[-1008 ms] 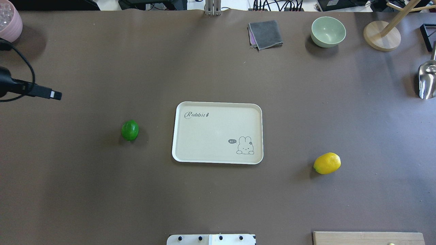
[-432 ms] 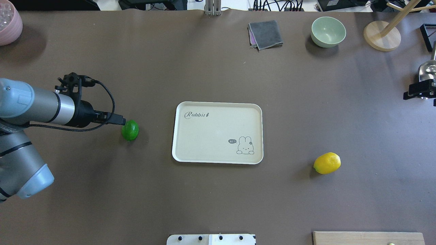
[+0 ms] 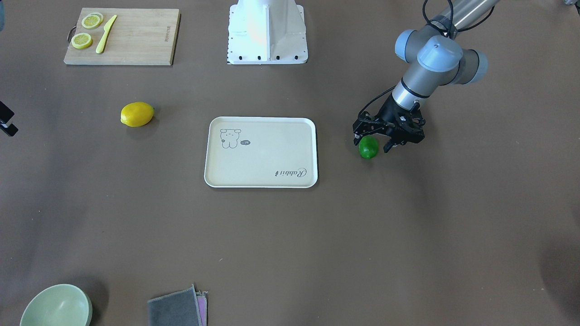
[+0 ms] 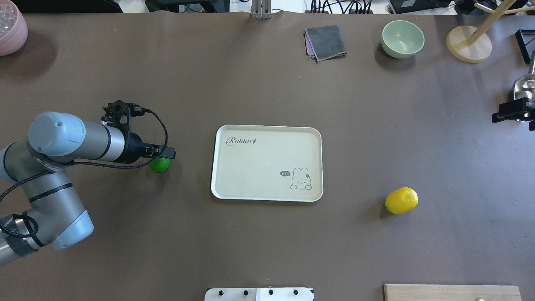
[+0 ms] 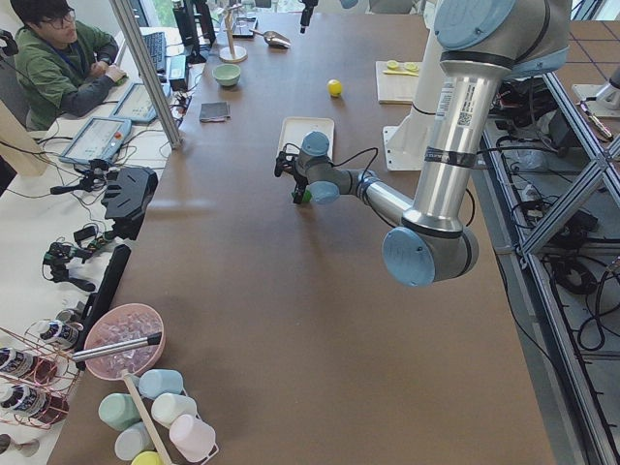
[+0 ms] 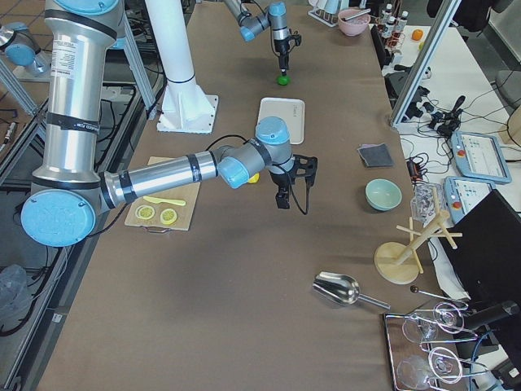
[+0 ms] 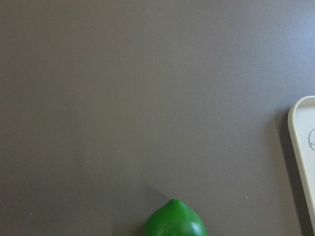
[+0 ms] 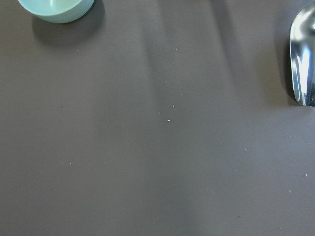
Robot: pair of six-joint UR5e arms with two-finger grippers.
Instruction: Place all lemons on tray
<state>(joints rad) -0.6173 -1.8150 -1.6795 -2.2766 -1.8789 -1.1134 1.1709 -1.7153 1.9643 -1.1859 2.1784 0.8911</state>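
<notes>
Left claw (image 3: pixel 372 143) spread over green lemon (image 3: pixel 368 149), long axis parallel w/ tray (image 3: pixel 263 156) short sides.

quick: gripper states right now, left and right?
Left gripper: open, above the green lemon, holding nothing.
Right gripper: open, above the table, holding nothing.

Soft, even overhead light covers the matte brown table (image 4: pixel 267 83); the pale green round bowl (image 4: pixel 402 38) throws a faint shadow toward 8 o'clock, and the shiny steel scoop (image 8: pixel 304 59) glares.
</notes>
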